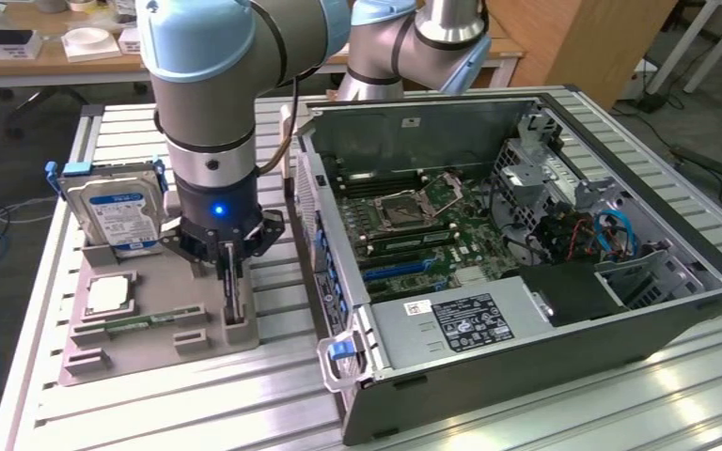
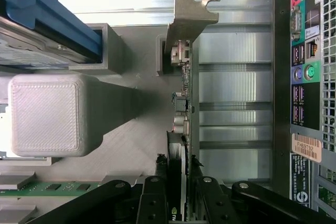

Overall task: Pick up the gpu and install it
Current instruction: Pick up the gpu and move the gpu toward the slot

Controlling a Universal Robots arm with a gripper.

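Snagging looks likeliest: the gripper point(image 2: 180, 182), clamped on the upright gpu point(image 2: 184, 103), could tilt it in its holder point(image 1: 135, 349) or clip the case point(image 1: 525, 376) at three o'clock.

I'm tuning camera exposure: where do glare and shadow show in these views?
Exterior view: glare patches on the table beside the computer case. Wrist view: table slats wash out white past the bracket of the gpu; the grey block casts a shadow toward the gpu.
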